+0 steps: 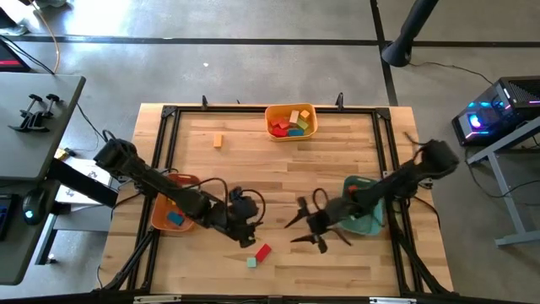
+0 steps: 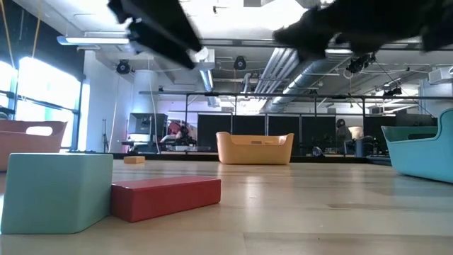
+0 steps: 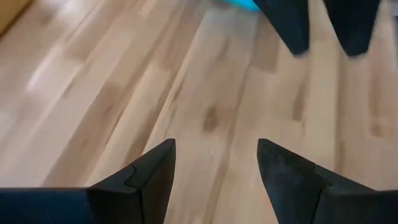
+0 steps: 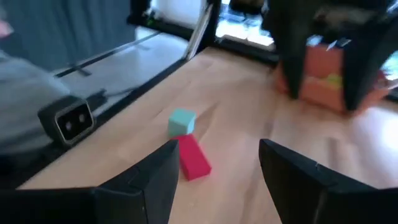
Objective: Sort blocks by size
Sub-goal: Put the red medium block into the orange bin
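A red bar [image 1: 262, 252] and a small teal cube [image 1: 251, 263] lie flat and touching near the table's front edge; the right wrist view shows the bar [image 4: 194, 158] and cube [image 4: 181, 121] just ahead of my fingers. A small orange block [image 1: 218, 140] lies alone at the far left. My left gripper [image 1: 249, 230] hangs open above the wood just behind these two blocks, with nothing between its fingers [image 3: 149, 177]. My right gripper [image 1: 301, 224] stands open to their right, pointing toward them, also holding nothing.
A yellow tray [image 1: 312, 114] with several blocks stands at the far middle. An orange tray [image 1: 160, 215] holding a blue block sits under my left arm. A teal tray [image 1: 371, 226] sits under my right arm. A black frame [image 1: 164, 135] borders the table.
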`<state>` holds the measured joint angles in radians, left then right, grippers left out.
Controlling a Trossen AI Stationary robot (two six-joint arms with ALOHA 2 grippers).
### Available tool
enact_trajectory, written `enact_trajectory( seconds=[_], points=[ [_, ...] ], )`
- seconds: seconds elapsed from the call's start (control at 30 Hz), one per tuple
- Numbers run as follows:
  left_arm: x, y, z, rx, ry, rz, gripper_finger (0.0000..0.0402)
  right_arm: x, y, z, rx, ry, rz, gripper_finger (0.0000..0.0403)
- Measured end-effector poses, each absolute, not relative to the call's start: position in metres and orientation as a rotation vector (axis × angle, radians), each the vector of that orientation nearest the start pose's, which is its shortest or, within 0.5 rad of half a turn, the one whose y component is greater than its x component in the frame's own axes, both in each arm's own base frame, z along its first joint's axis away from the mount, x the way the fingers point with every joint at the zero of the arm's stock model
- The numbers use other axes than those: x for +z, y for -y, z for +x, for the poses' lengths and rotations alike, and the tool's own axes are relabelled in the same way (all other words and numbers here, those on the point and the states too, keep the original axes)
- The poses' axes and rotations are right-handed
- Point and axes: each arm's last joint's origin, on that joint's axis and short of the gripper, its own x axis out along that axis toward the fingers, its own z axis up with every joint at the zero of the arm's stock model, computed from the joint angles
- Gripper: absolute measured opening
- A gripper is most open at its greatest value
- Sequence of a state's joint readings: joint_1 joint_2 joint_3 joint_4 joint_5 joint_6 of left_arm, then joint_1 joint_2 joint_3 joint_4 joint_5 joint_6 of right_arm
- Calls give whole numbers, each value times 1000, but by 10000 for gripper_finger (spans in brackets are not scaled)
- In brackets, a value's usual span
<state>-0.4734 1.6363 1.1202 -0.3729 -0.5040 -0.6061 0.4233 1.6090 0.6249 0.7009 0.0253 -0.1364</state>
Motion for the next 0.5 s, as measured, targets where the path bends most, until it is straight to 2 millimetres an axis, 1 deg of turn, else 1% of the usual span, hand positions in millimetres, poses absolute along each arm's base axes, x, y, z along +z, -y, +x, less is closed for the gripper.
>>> enact_trajectory(
  seconds=[0.07,0.17,0.33,0.43,0.5],
  points=[
    [223,142,302,334,-765,-216,213,158,-125,297,466,-281,-187,218],
    [217,137,292,462,-817,-281,213,145,-128,322,554,-327,-196,218],
    [210,131,275,638,-900,-341,213,126,-132,362,676,-416,-260,218],
    [208,131,267,700,-932,-343,213,114,-133,385,761,-471,-287,218],
    [207,133,263,715,-942,-333,213,106,-135,397,809,-522,-292,218]
  ],
)
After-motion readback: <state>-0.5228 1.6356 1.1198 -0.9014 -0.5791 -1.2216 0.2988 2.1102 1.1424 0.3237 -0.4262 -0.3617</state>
